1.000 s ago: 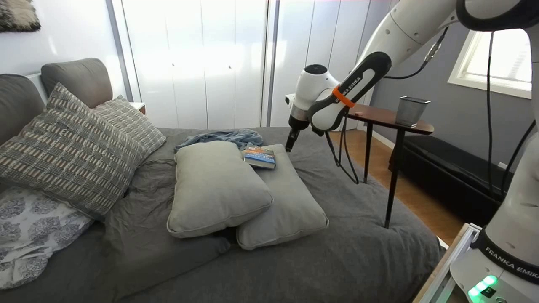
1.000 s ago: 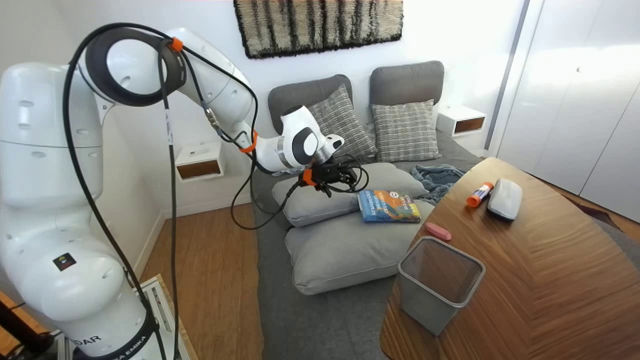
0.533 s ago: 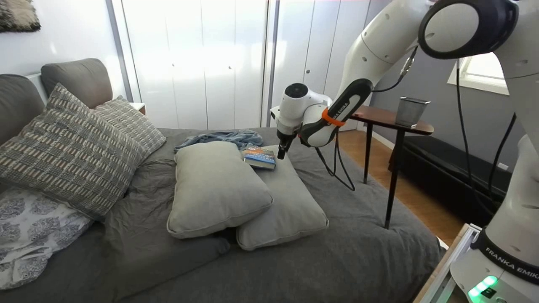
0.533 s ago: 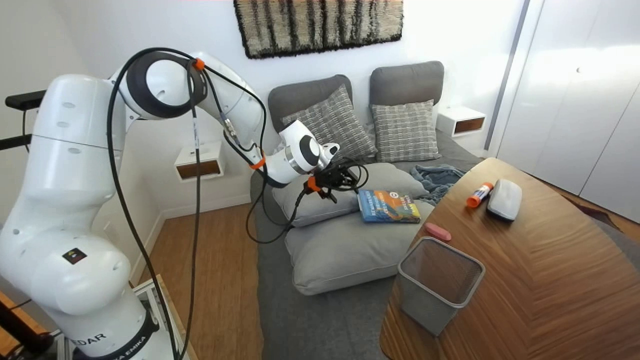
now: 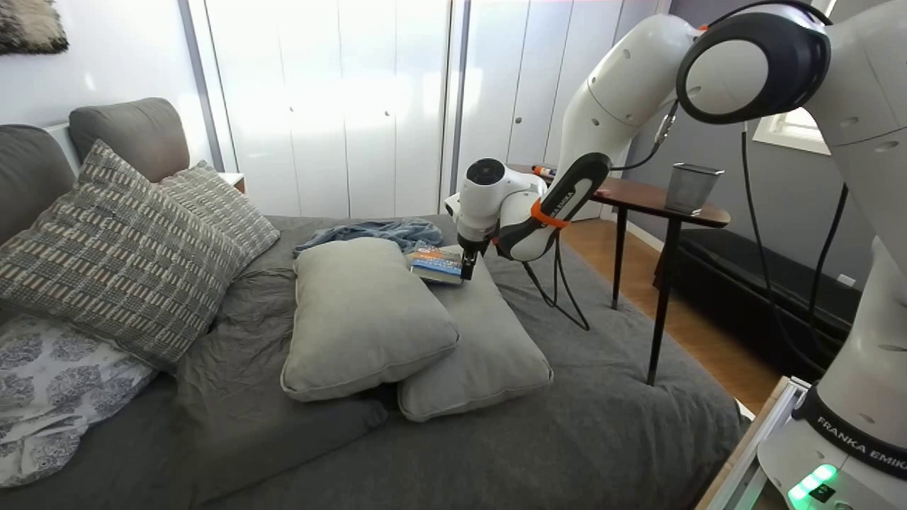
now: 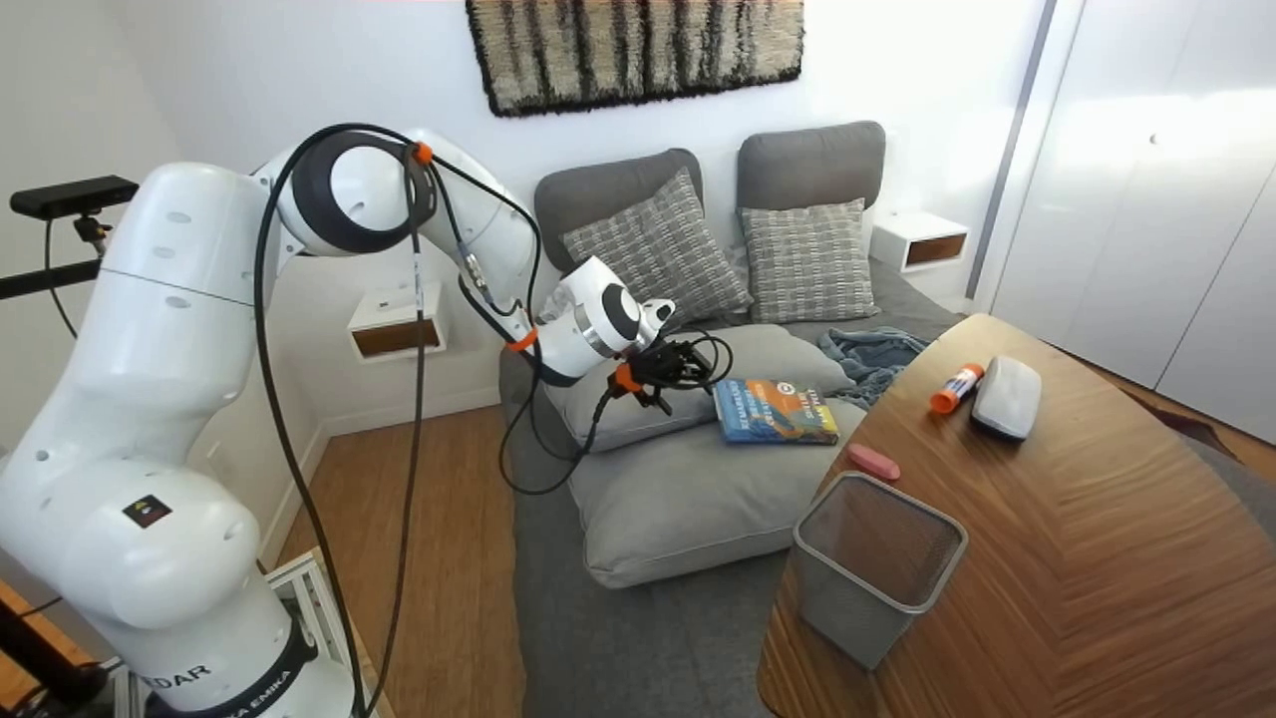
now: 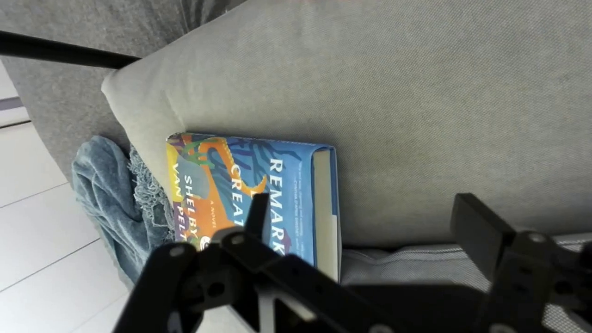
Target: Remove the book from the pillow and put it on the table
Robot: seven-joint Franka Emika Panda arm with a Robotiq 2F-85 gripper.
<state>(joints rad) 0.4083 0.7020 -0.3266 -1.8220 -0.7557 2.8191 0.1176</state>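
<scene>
Book rests cover up on the flatter pale grey pillow, toward the pillow's far end in an exterior view. The cover has a blue ground, orange and yellow areas and white lettering; in the wrist view, "REMARK", "SHELBY" and "A NOVEL" are legible, and the pale page block shows along one edge. Gripper state: jaws set wide apart. In the wrist view, one finger overlaps the cover and the opposite one overlaps pillow fabric beyond the page edge; contact with the book cannot be determined. In an exterior view, the robot arm holds the gripper pointing downward, its tip in line with one end of the book. The puffier grey pillow overlaps the flatter one along one side; whether it touches the book cannot be told. Both pillows lie on the bed, with a crumpled blue cloth just beyond them and two checked cushions in front of the grey headrests. The table, with a reddish-brown wooden top, bears a grey mesh bin, a small pink object, an orange-capped tube and a rounded grey object.
</scene>
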